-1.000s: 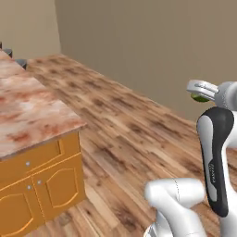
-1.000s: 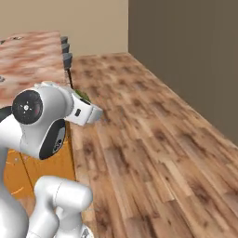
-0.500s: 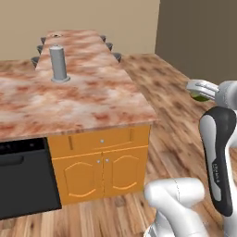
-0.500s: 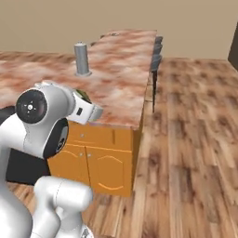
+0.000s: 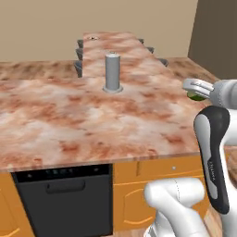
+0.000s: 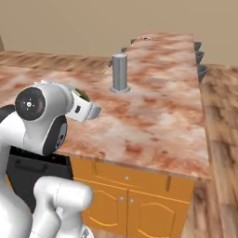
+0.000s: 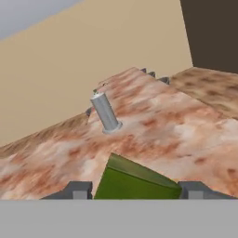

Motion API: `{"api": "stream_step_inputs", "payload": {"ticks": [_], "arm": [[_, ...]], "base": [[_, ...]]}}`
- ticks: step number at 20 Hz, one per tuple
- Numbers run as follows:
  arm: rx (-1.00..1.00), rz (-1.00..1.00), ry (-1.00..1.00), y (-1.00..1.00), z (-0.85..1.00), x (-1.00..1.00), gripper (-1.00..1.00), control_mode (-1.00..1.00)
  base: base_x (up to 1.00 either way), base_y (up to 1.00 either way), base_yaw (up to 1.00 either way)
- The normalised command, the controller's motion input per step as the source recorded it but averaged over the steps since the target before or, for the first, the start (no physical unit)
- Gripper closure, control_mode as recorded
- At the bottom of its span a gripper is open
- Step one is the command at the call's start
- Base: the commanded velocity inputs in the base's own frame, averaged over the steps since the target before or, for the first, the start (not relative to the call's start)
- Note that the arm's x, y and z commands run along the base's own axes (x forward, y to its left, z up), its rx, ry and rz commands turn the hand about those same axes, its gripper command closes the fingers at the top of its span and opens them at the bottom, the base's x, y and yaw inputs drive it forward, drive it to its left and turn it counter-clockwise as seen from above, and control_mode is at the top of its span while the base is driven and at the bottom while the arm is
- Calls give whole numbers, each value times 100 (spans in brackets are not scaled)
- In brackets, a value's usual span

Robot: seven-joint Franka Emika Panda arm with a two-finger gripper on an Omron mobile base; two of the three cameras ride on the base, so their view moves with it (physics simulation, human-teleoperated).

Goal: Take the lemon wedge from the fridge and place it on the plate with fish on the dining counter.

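Yellow-green, the lemon wedge (image 7: 137,182) sits clamped between the gripper (image 7: 137,189) fingers in front of the dining counter (image 5: 92,115), so carry it level toward the far end's small plate (image 6: 146,38).

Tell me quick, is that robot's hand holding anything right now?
Gripper: closed on the lemon wedge, green piece between its fingers, held in front of the dining counter.

Grey cylinder (image 5: 112,72) stood upright on the marbled top, w/ a round base flange. Black dishwasher (image 5: 65,199) sat under the near edge, left of orange cabinet doors (image 6: 130,202). Dark stools (image 6: 200,58) lined the far side. Wood floor (image 6: 222,139), beige wall (image 5: 92,18) behind.
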Motion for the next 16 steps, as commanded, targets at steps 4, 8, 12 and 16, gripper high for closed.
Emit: {"api": "stream_step_inputs", "payload": {"ticks": [4, 8, 12, 16], "arm": [[0, 0, 0, 0, 0, 0, 100, 100], [0, 0, 0, 0, 0, 0, 100, 100], [0, 0, 0, 0, 0, 0, 100, 100], [0, 0, 0, 0, 0, 0, 100, 100]], "base": [[24, 92, 5], [-61, -69, -47], [-70, -100, -40], [-42, -100, -40]]}}
